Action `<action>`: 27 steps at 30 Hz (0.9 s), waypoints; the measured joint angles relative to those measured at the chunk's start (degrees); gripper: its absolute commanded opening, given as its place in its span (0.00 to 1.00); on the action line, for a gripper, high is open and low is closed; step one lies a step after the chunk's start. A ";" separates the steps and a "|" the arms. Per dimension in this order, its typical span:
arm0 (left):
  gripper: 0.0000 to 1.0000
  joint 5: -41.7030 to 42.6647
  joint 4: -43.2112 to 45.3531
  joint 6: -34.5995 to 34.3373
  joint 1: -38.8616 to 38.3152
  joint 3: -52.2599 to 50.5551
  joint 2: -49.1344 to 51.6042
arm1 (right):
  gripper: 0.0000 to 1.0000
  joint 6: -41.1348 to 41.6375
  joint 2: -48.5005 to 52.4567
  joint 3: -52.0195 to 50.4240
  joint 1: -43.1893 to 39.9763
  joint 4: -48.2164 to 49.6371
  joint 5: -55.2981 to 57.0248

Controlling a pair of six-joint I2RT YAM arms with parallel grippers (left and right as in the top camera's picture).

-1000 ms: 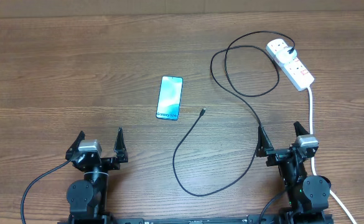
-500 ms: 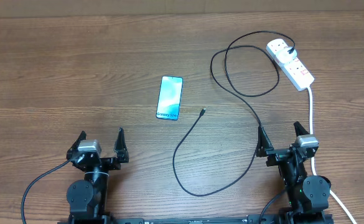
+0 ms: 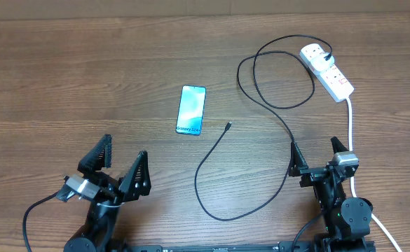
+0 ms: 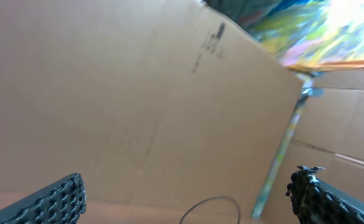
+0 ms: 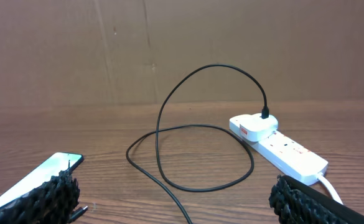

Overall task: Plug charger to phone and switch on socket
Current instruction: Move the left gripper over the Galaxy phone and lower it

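The phone (image 3: 191, 110) lies face up at mid table, its screen lit cyan; its corner shows in the right wrist view (image 5: 35, 178). The black charger cable (image 3: 222, 140) snakes from a small plug tip (image 3: 228, 126) right of the phone, loops, and ends in a black plug seated in a white charger on the white socket strip (image 3: 327, 71) at the far right, also in the right wrist view (image 5: 281, 145). My left gripper (image 3: 124, 164) is open, raised and tilted, near the front left. My right gripper (image 3: 315, 155) is open at the front right, empty.
The strip's white cord (image 3: 351, 126) runs down the right side past my right arm. A brown cardboard wall (image 5: 182, 50) stands behind the table. The left wrist view is blurred and shows mostly cardboard (image 4: 107, 93) and a loop of cable (image 4: 210, 208).
My left arm has lifted and swung, its gripper now tilted and pointing up and right. The right arm, phone, cable and strip have not moved.
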 measured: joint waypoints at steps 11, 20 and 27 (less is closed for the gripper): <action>1.00 2.56 -35.76 13.88 0.00 31.61 10.58 | 1.00 -0.02 0.00 0.00 -0.02 0.00 0.02; 1.00 5.51 -73.44 25.51 0.00 64.46 37.35 | 1.00 0.02 0.00 0.00 -0.02 0.02 0.00; 1.00 8.41 -90.42 30.62 0.00 80.11 55.82 | 1.00 0.00 0.00 0.00 -0.02 0.02 0.00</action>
